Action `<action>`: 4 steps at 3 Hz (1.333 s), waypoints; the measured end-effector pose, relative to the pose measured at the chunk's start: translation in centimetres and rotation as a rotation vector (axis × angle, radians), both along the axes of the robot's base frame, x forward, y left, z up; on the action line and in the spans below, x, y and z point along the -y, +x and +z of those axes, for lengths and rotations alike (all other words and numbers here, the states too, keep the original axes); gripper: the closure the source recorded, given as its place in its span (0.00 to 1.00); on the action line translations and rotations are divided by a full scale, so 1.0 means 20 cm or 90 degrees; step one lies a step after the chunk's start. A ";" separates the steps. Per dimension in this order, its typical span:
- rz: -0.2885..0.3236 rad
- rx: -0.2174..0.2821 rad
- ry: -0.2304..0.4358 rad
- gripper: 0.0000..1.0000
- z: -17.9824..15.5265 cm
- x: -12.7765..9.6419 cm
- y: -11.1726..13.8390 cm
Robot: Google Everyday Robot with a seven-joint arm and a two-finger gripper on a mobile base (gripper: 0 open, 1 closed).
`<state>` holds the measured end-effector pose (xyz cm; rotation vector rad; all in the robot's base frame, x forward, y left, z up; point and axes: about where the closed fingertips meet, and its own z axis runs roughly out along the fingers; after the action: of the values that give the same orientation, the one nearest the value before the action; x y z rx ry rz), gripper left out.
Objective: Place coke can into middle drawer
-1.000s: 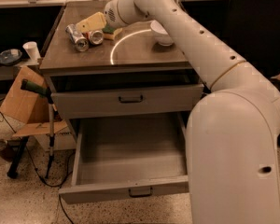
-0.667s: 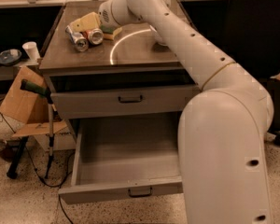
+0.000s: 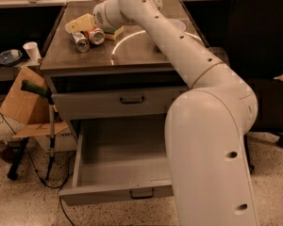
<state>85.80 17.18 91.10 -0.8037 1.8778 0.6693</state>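
Note:
The coke can (image 3: 97,36) lies on its side on the cabinet top (image 3: 132,55), at the back left, next to a silver can (image 3: 80,41). My gripper (image 3: 83,24) is just above and behind the two cans, close over the coke can, at the end of my white arm (image 3: 179,51). Whether it touches either can does not show. The middle drawer (image 3: 119,194) is pulled wide open below, and its grey inside shows nothing in it. My arm's large lower body hides the drawer's right part.
The upper drawer is partly open. A yellow sponge (image 3: 115,32) lies beside the cans. A white bowl (image 3: 178,25) sits behind my arm. A cardboard box (image 3: 20,102) and a leaning stick (image 3: 51,121) stand to the left. A black chair (image 3: 269,55) stands to the right.
My arm has swung further left and the gripper has moved a little sideways at about the same height. The cans and the drawers have not moved.

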 end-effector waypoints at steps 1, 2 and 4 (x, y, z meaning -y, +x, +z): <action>-0.012 -0.013 -0.016 0.23 -0.07 -0.03 0.05; -0.019 -0.021 -0.024 0.34 -0.11 -0.04 0.08; -0.031 -0.027 -0.031 0.39 -0.14 -0.04 0.11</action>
<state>87.99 17.99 88.30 -0.7779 1.9525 0.6173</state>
